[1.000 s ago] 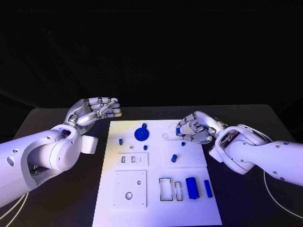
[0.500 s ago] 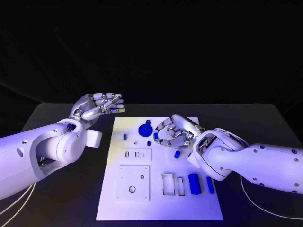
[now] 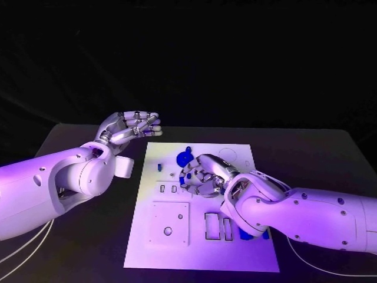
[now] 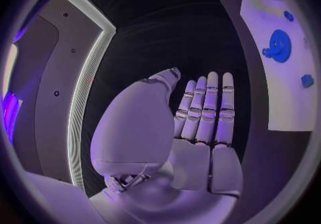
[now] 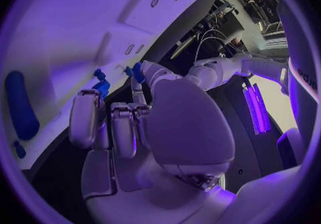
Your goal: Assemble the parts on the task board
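The white task board (image 3: 173, 236) lies in the middle of the table. A round blue part (image 3: 186, 158) stands near its far edge, also seen in the left wrist view as the round blue part (image 4: 277, 42). My right hand (image 3: 204, 177) hovers low over the board just nearer than that part, fingers curled, pinching a small blue part (image 5: 137, 71) at its thumb tip. My left hand (image 3: 134, 127) is raised beyond the board's far left corner; the left hand (image 4: 200, 122) holds nothing, fingers straight and side by side.
A small blue peg (image 3: 161, 167) stands near the board's left edge. A long blue bar (image 5: 20, 103) lies on the board (image 5: 67, 31); my right forearm covers most of it. A white plate with holes (image 3: 170, 223) sits at the near left.
My right hand has moved left across the board, from its right edge to just near the round blue part, carrying the small blue part. The left hand stays raised. The camera has shifted.
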`<state>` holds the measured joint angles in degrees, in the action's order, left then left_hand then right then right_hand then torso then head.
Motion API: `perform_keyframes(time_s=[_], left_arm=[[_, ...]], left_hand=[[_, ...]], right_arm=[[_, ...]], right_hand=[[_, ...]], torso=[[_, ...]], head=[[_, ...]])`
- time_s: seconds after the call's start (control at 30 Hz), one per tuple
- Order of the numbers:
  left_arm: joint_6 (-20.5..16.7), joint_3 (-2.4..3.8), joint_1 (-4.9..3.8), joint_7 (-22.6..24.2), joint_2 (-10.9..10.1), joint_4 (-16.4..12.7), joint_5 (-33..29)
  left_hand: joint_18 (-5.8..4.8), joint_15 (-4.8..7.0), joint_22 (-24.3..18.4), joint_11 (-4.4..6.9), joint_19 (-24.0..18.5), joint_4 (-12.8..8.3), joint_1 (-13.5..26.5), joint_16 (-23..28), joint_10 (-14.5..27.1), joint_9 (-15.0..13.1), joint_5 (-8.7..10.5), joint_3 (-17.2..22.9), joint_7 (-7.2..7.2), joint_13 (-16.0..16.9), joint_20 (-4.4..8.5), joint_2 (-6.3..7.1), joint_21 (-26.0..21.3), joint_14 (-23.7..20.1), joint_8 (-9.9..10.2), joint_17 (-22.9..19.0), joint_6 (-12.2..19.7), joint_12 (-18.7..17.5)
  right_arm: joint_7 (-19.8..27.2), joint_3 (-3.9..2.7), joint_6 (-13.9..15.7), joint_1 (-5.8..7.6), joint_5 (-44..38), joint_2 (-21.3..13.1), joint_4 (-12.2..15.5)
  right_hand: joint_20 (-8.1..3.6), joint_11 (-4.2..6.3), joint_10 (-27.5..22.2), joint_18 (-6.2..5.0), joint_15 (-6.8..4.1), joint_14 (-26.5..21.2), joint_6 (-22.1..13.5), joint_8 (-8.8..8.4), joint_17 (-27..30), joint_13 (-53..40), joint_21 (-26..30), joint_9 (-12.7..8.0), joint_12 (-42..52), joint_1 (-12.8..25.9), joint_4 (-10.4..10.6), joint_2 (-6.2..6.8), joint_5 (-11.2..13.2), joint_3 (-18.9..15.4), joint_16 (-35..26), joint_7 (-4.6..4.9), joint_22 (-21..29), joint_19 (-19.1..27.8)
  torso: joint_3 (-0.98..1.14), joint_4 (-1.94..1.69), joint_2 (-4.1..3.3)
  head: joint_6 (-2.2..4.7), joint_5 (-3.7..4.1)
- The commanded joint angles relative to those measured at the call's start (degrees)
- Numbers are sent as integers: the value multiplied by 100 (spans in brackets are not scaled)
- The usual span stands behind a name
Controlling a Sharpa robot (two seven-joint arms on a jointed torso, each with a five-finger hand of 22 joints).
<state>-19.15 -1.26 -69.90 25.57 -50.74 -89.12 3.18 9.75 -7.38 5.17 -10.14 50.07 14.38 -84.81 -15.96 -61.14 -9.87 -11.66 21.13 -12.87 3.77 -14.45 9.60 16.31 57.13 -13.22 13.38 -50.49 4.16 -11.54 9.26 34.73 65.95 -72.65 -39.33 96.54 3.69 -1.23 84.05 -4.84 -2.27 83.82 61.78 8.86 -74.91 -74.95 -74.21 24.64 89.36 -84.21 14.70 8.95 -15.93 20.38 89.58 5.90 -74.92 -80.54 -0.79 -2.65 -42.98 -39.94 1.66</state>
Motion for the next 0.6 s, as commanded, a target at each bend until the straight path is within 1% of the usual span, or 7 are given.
perform_keyframes(time_s=[0.03,0.1,0.23,0.33,0.43,0.6], left_arm=[[130,1,-2,29,33,3,-26],[135,0,-2,26,42,8,-26],[139,-2,-2,22,45,12,-27],[143,-3,-2,19,45,15,-27],[146,-4,-2,16,42,13,-27],[150,-5,-2,11,36,12,-27]], left_hand=[[80,-23,-9,9,22,5,-17,33,-35,9,37,30,-43,4,0,45,-38,-22,38,5,0,-28],[80,-23,-9,9,22,5,-17,33,-35,9,37,30,-43,4,0,45,-38,-22,38,5,0,-28],[80,-23,-9,9,22,5,-17,33,-35,9,37,30,-43,4,0,45,-38,-22,38,5,0,-28],[80,-23,-9,9,22,5,-17,33,-35,9,37,30,-43,4,0,45,-38,-22,38,5,0,-28],[80,-23,-9,9,22,5,-17,33,-35,9,37,30,-43,4,0,45,-38,-22,38,5,0,-28],[80,-23,-9,9,22,5,-17,33,-35,9,37,30,-43,4,0,45,-38,-22,38,5,0,-28]], right_arm=[[-345,2,-36,-76,-629,112,-89],[-381,2,-52,-116,-725,162,-123],[-431,2,-82,-169,-882,245,-184],[-466,2,-101,-195,-977,287,-224],[-497,2,-125,-209,-1045,306,-248],[-549,2,-175,-220,-1117,321,-286]], right_hand=[[-9,28,568,83,-39,602,71,67,-1431,-1465,-38,135,19,31,10,-23,-20,33,23,-45,-106,-36],[-9,28,568,83,-39,602,71,67,-1431,-1465,-38,135,19,31,10,-23,-20,33,23,-45,-106,-36],[-10,28,565,83,-40,604,72,70,-1441,-1460,-42,138,13,34,4,-18,-18,41,25,-45,-109,-39],[-11,28,569,81,-40,604,72,72,-1442,-1465,-33,141,19,40,0,-10,-17,45,26,-44,-103,-34],[-11,27,569,83,-40,605,71,74,-1445,-1465,-40,143,19,48,-3,-1,-15,48,26,-43,-110,-39],[-12,27,570,82,-40,605,71,76,-1445,-1467,-35,146,22,57,-6,9,-13,52,26,-43,-106,-37]], torso=[[-1,-16,-5],[1,-23,-4],[2,-9,-12],[1,-6,-11],[0,-7,-11],[2,-5,-10]], head=[[2,-30],[-2,-40],[0,-67],[8,-71],[12,-72],[-3,-72]])
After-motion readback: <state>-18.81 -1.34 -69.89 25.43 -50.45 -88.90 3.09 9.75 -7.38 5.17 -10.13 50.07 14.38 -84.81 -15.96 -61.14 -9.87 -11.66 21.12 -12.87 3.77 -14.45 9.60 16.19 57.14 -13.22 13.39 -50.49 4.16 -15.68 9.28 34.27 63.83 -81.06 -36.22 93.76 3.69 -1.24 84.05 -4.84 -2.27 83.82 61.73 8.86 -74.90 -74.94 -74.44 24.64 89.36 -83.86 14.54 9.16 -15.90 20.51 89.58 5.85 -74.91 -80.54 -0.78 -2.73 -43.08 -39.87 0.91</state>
